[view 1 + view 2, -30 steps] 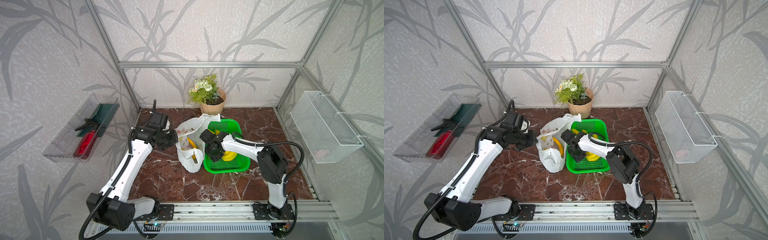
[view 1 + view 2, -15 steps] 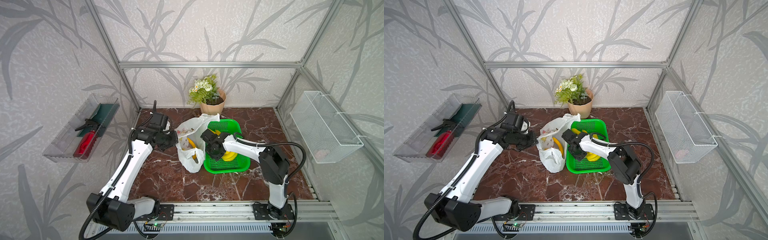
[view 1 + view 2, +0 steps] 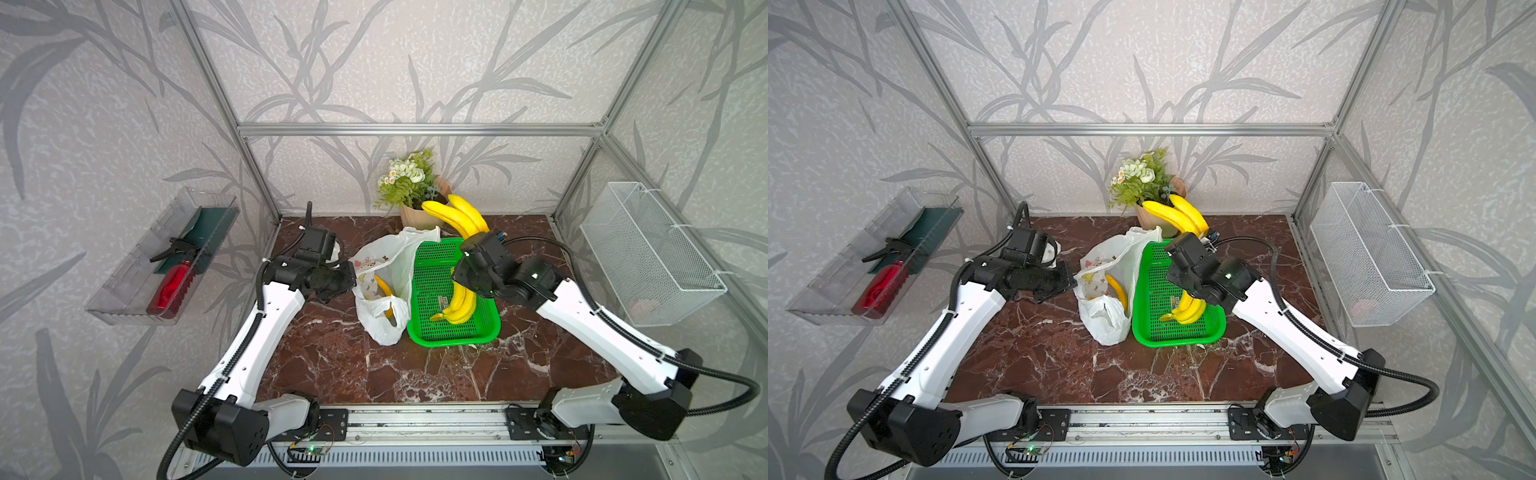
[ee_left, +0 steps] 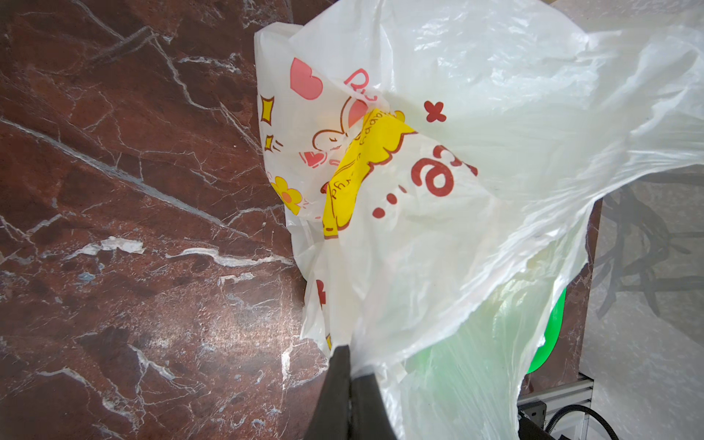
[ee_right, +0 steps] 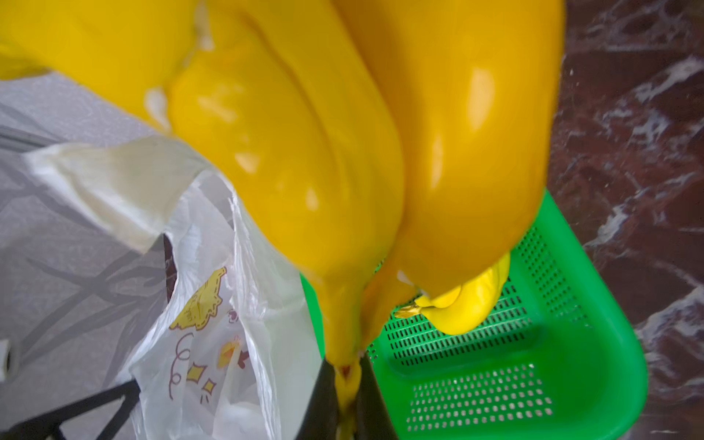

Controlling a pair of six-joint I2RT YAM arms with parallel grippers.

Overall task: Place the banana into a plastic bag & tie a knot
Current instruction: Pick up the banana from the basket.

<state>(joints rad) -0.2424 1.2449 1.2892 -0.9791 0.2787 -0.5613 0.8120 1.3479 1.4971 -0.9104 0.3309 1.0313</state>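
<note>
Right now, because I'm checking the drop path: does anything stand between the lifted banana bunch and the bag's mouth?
Nothing separate shows. Only a raised edge of the plastic bag, beside the green basket, lies between the held bunch and the opening; one banana already lies inside.

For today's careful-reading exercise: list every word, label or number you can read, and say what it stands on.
"Ru": pink, cut off by a fold, on the plastic bag.
Red letters with dots, same bag: creased, unreadable.
Script on its yellow patch: too small.
Sticker in the green basket: too small.
</note>
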